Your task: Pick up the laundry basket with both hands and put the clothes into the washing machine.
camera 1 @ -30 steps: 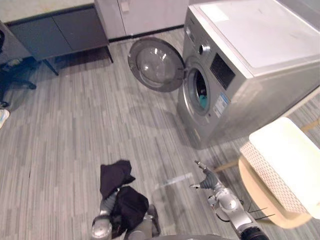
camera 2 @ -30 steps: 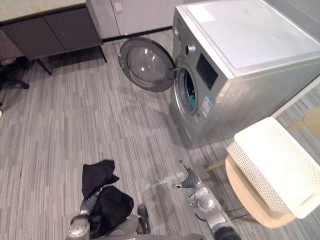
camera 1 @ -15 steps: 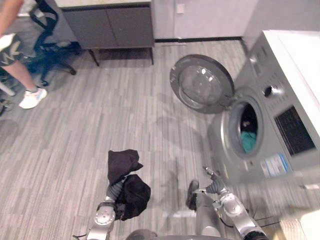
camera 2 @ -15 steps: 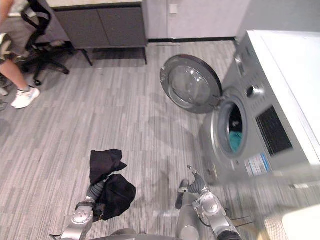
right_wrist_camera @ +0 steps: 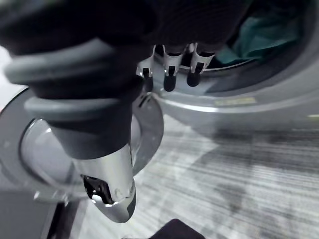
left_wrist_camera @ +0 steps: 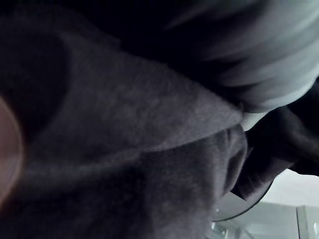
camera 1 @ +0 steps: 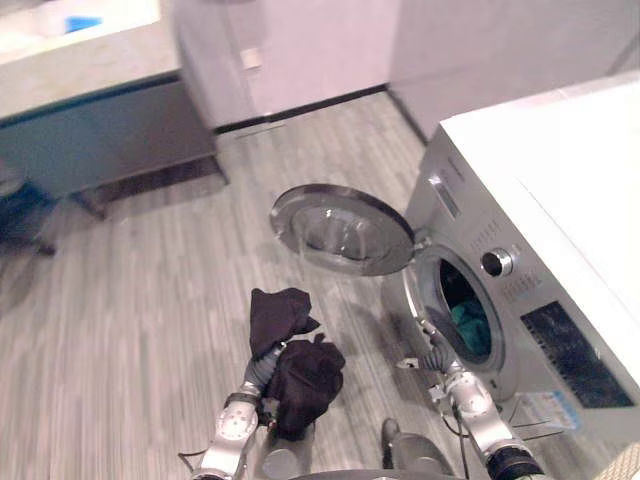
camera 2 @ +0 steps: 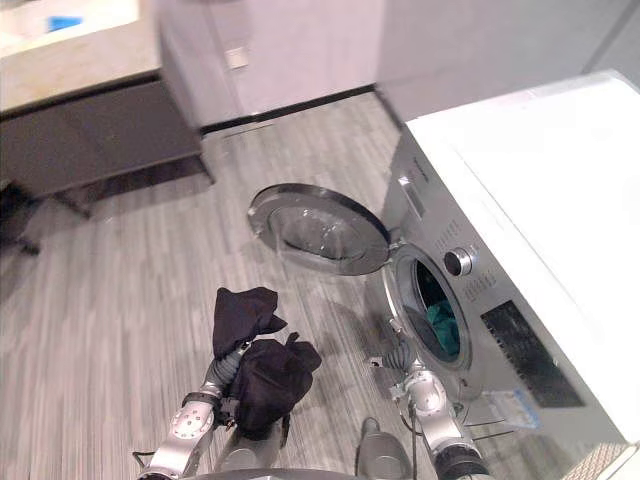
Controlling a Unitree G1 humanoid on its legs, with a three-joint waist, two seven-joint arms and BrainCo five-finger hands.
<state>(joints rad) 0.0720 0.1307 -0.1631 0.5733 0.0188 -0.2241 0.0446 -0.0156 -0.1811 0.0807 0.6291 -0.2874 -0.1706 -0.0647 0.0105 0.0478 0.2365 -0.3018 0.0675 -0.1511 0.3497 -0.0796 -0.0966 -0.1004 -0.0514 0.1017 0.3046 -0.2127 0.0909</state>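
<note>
Black garment point(camera 1: 300, 365), likely soft, light, limp, best bunched mid-fold, drapes the left robot hand point(camera 1: 261, 367) (grasp hidden, cannot tell); right robot hand point(camera 1: 433, 354) relaxed, empty, beside washing machine point(camera 1: 520, 300)

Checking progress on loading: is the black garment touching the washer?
Apart. The left eye view shows a strip of bare floor between the black garment and the washer, door included.

Grey striped floor point(camera 1: 150, 300) meets a pale wall point(camera 1: 320, 50); a dark cabinet point(camera 1: 100, 140) carries a light countertop point(camera 1: 80, 55).
</note>
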